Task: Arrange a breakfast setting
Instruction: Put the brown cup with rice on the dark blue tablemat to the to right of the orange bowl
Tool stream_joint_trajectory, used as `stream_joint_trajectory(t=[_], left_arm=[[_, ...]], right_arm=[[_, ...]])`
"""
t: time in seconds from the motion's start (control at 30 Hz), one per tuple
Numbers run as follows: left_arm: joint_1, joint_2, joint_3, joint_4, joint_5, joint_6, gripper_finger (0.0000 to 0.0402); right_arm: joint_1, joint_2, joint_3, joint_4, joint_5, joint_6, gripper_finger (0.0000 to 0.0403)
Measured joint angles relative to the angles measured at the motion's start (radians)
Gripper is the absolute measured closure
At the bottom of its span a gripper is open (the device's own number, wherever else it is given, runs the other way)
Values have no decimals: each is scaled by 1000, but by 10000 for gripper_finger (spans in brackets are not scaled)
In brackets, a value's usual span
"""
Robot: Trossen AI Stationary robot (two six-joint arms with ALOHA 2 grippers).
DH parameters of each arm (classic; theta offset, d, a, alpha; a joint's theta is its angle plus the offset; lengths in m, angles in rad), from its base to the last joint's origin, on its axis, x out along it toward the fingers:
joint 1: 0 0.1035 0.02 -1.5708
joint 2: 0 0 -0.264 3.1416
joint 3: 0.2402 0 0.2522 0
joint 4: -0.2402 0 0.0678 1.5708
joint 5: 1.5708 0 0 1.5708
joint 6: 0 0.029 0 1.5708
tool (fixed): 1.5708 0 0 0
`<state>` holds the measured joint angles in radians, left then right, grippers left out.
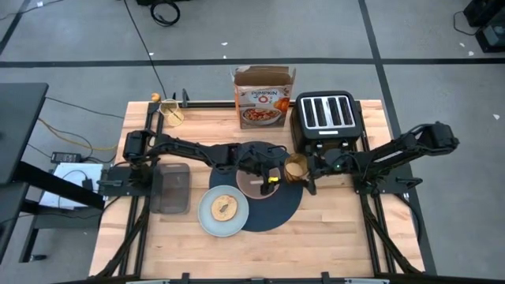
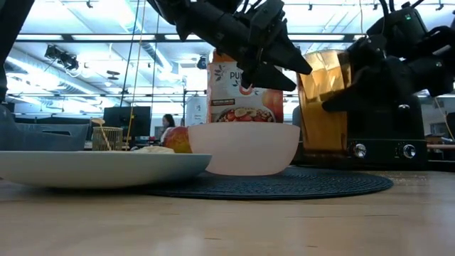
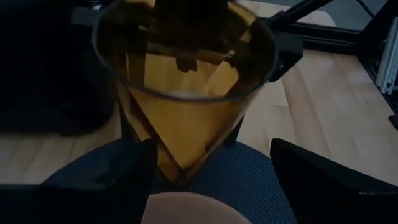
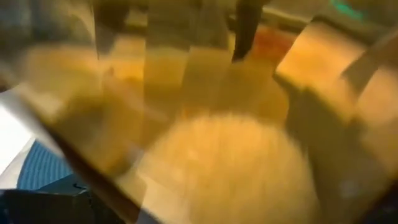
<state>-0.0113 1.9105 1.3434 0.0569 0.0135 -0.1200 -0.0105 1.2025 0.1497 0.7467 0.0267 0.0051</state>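
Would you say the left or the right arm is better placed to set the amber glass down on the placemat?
Right, probably. The right gripper is around the amber glass, at the dark-blue placemat's edge. The left gripper hovers open above the pinkish bowl, holding nothing.

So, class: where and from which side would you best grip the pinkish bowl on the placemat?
Pinch the bowl's rim from above, probably. It sits upright with an open mouth and walls too wide to span; the plate crowds one side, the amber glass another.
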Motion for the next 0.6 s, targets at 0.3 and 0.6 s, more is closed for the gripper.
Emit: stream_joint_trajectory(t=[0.3, 0.6], left_arm=[[1, -24, 0, -69, -24, -1, 86], [0, -30, 0, -109, -24, -6, 88]], right_arm=[[-12, 223, -2, 234, -1, -5, 31], [-27, 336, -2, 371, -4, 16, 14]])
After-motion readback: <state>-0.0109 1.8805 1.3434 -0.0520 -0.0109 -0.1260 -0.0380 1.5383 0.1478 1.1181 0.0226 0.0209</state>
